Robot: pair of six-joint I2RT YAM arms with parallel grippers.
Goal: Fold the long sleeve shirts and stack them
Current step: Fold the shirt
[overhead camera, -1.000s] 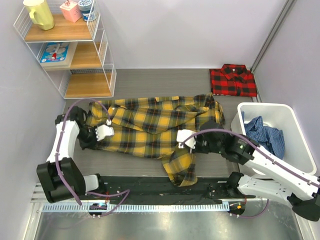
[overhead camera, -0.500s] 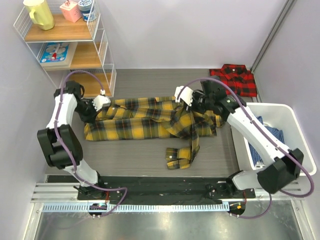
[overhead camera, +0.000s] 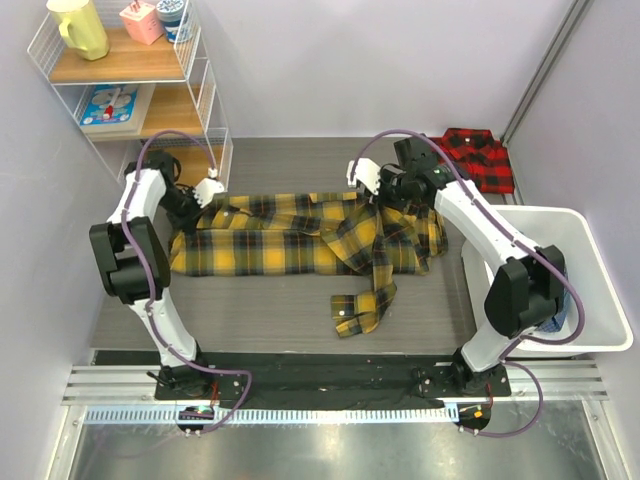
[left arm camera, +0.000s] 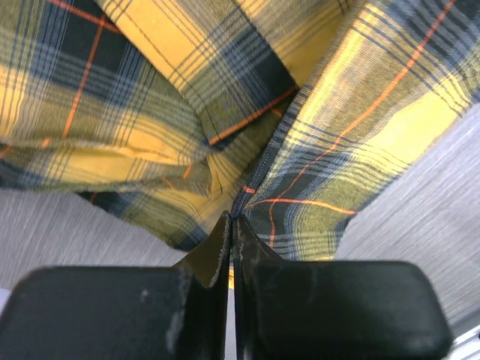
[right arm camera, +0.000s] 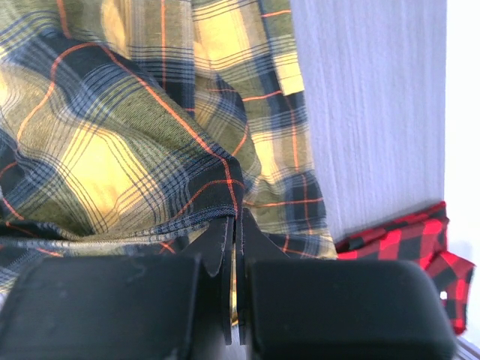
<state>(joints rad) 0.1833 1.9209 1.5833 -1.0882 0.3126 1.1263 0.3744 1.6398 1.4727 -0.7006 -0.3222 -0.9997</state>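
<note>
Top external view, you have: one grey table [overhead camera: 290,160] walled in pale lilac, one wire shelf [overhead camera: 205,95], one white bin [overhead camera: 600,262]. Shirts, three: yellow plaid shirt [overhead camera: 290,237] stretched across mid-table, red-and-black shirt [overhead camera: 472,162] folded far right, blue checked shirt in the white bin. Grippers, two: left gripper [overhead camera: 213,190] pinching the yellow plaid shirt's left end, right gripper pinching a lifted fold toward its right.
</note>
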